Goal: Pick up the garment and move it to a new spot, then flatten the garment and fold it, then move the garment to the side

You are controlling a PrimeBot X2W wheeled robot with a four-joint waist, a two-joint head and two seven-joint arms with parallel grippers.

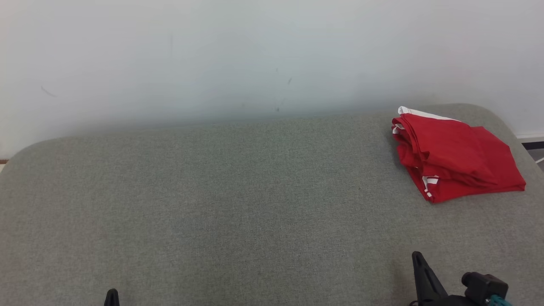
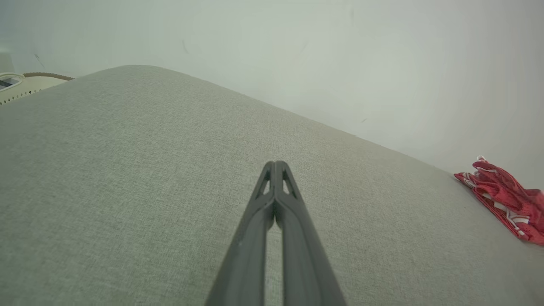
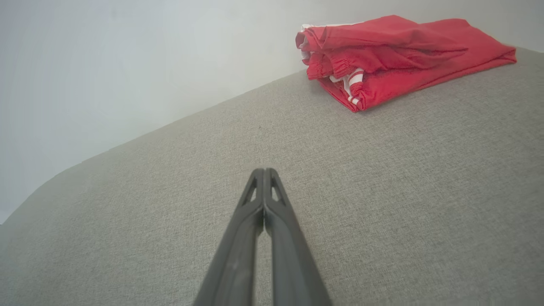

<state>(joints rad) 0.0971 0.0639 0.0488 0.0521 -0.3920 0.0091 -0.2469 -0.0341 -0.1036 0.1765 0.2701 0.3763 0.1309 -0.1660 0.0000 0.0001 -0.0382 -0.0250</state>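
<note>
The garment [image 1: 457, 155] is a red jersey with white-and-red striped trim, folded into a compact stack at the far right of the grey padded surface [image 1: 238, 195]. It also appears in the left wrist view at the right edge as the garment [image 2: 505, 199], and near the top of the right wrist view as the garment [image 3: 395, 55]. My left gripper [image 1: 111, 294] sits at the bottom left, shut and empty, its tips pressed together in its wrist view [image 2: 275, 163]. My right gripper [image 1: 417, 256] is at the bottom right, below the garment and well apart from it, shut on nothing [image 3: 264, 171].
A pale wall [image 1: 255, 55] rises directly behind the padded surface. The surface has rounded far corners. Beyond its right edge a white baseboard [image 1: 529, 137] and dark floor show. A beige object [image 2: 21, 83] lies off the far left edge in the left wrist view.
</note>
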